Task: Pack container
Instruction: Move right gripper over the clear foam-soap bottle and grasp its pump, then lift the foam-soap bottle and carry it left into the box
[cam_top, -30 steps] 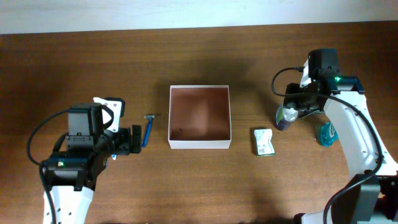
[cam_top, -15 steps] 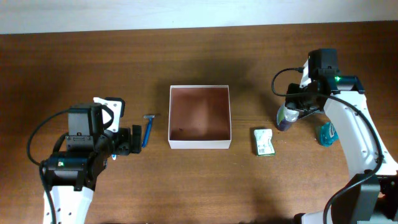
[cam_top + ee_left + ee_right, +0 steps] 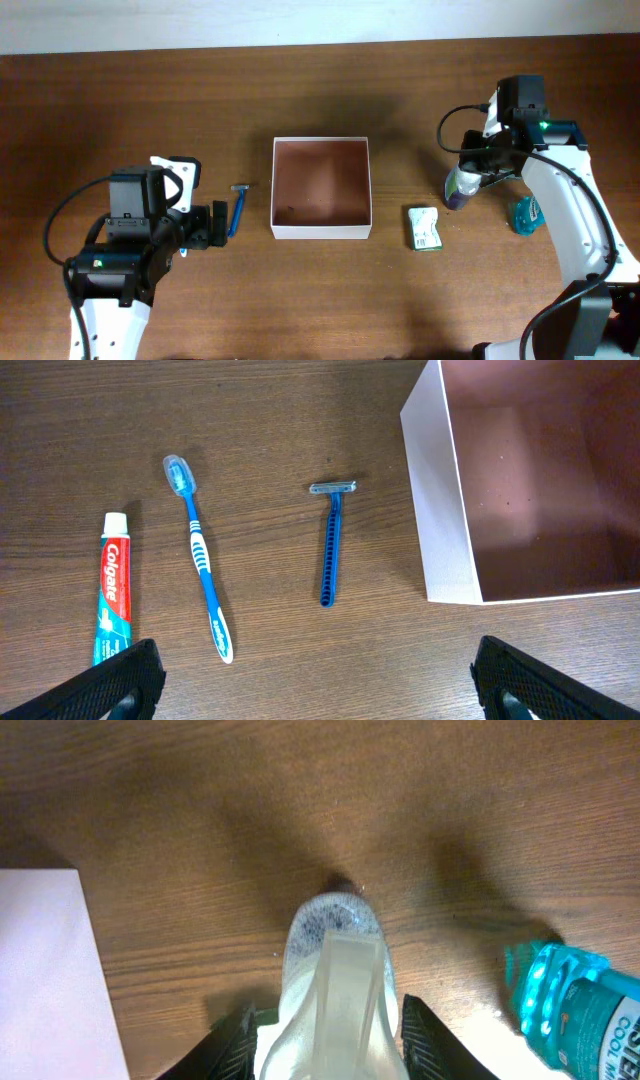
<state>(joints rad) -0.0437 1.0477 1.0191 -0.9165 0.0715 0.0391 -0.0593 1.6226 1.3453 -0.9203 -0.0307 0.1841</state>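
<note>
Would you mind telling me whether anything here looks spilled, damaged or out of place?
Nothing stands out. The container sits square and empty; the razor, toothbrush and toothpaste lie side by side, intact. No spill shows around the clear bottle in the right gripper.

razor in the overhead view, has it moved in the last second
No. The razor lies in the same spot as before, with the same small gap to the left of the container.
</note>
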